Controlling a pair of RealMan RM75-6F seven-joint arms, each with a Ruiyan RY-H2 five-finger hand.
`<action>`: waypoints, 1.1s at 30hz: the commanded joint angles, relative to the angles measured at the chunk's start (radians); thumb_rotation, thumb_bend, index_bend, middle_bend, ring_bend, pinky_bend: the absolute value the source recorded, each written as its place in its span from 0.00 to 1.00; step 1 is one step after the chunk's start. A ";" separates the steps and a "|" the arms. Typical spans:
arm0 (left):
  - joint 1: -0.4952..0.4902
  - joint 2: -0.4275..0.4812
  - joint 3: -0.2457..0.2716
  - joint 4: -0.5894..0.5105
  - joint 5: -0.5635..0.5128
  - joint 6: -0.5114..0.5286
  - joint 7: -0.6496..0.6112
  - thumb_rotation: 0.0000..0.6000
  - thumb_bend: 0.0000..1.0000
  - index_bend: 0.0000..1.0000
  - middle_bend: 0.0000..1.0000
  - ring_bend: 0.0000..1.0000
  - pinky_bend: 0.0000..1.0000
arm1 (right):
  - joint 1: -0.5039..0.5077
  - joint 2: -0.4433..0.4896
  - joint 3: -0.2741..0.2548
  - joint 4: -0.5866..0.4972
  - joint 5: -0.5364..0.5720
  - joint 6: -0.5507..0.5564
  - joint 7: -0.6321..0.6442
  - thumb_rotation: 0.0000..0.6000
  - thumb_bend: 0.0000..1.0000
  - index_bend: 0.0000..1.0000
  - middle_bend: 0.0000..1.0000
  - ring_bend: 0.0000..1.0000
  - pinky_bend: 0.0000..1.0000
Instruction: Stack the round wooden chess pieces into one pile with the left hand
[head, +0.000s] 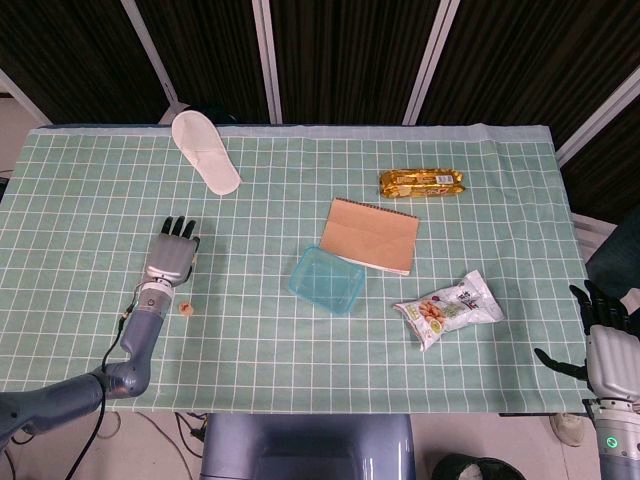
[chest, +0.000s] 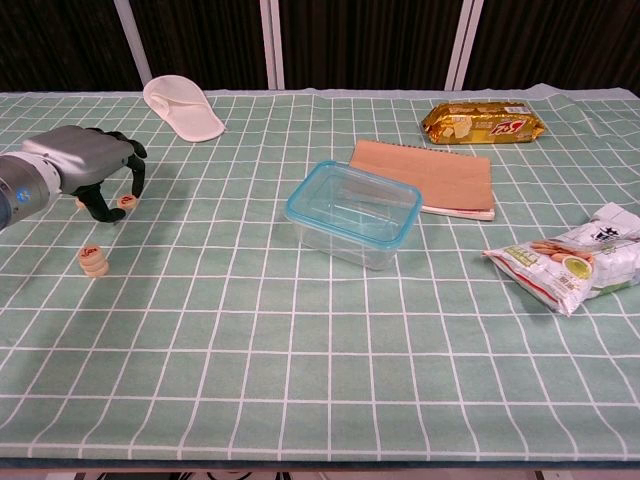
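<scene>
A short pile of round wooden chess pieces (chest: 93, 259) stands near the table's left front, also seen in the head view (head: 184, 309). Behind it a single chess piece (chest: 126, 202) lies between the thumb and a curled finger of my left hand (chest: 85, 165). The hand arches palm down over the piece, and I cannot make out whether the fingers pinch it. Another small beige piece (chest: 78, 203) peeks out on the left side of the thumb. In the head view the left hand (head: 172, 257) hides the single piece. My right hand (head: 605, 355) hangs off the table's right front corner, fingers spread and holding nothing.
A clear plastic box with a blue rim (chest: 353, 212) sits mid-table, a brown notebook (chest: 430, 177) behind it. A gold snack pack (chest: 484, 121) lies far right, a white snack bag (chest: 580, 258) near right, and a white slipper (chest: 183, 107) at the far left.
</scene>
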 joint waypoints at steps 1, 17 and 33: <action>0.000 -0.002 0.001 0.003 -0.002 0.000 0.005 1.00 0.34 0.43 0.10 0.00 0.08 | 0.000 0.000 0.000 -0.001 0.000 0.000 0.000 1.00 0.21 0.11 0.00 0.06 0.00; -0.001 -0.009 0.004 0.008 0.001 0.001 0.011 1.00 0.34 0.47 0.11 0.00 0.09 | 0.000 0.000 0.003 -0.003 0.010 -0.002 -0.003 1.00 0.20 0.11 0.00 0.06 0.00; 0.022 0.063 0.007 -0.115 0.033 0.056 0.011 1.00 0.34 0.48 0.11 0.00 0.09 | 0.003 -0.001 0.003 -0.002 0.011 -0.007 -0.003 1.00 0.21 0.11 0.00 0.06 0.00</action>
